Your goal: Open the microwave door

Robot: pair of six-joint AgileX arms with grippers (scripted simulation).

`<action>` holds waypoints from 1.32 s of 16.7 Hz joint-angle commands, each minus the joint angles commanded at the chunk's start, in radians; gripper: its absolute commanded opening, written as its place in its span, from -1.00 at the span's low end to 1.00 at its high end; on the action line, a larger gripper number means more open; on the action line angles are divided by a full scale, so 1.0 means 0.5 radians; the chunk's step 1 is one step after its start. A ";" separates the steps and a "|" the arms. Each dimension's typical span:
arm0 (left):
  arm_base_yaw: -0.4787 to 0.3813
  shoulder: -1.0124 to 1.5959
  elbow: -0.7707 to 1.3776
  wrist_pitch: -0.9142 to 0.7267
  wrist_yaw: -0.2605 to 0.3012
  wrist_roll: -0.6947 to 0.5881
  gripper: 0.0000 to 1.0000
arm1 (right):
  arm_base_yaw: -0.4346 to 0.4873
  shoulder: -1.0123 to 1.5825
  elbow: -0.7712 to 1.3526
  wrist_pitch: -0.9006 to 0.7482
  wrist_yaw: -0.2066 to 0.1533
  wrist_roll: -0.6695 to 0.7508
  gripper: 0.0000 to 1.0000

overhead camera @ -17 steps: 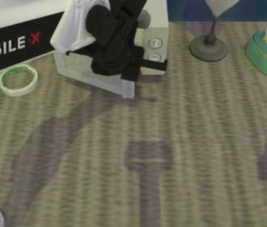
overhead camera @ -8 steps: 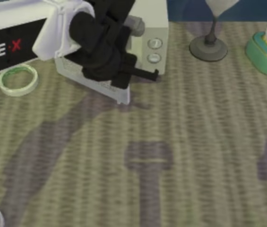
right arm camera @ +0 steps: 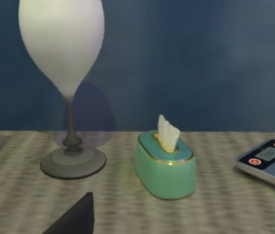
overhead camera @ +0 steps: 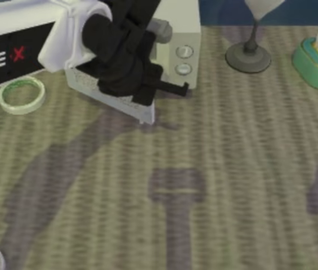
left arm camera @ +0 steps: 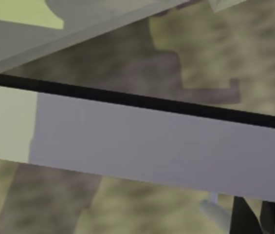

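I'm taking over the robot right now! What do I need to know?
Left gripper: at the microwave door, near its free edge; whether the jaws are closed is not visible.
Right gripper: parked off to the right, facing the lamp and tissue box.
Microwave: at the table's far edge, left of centre.
Done: the door is swung partly open.
Left: swing it wider.

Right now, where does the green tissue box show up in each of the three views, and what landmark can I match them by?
Top view: the green tissue box sits at the table's far right edge.
Left wrist view: not in it; the microwave door fills that picture.
Right wrist view: the tissue box is near the middle.
Shared landmark: the lamp with its round grey base stands beside the box in the top and right wrist views.
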 joint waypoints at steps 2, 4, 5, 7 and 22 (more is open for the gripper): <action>0.000 0.000 0.000 0.000 0.000 0.000 -1.00 | 0.000 0.000 0.000 0.000 0.000 0.000 1.00; 0.000 0.000 0.000 0.000 0.000 0.000 -1.00 | 0.000 0.000 0.000 0.000 0.000 0.000 1.00; 0.000 0.000 0.000 0.000 0.000 0.000 -1.00 | 0.000 0.000 0.000 0.000 0.000 0.000 1.00; 0.000 0.000 0.000 0.000 0.000 0.000 -1.00 | 0.000 0.000 0.000 0.000 0.000 0.000 1.00; 0.050 -0.092 -0.149 0.025 0.105 0.177 -1.00 | 0.000 0.000 0.000 0.000 0.000 0.000 1.00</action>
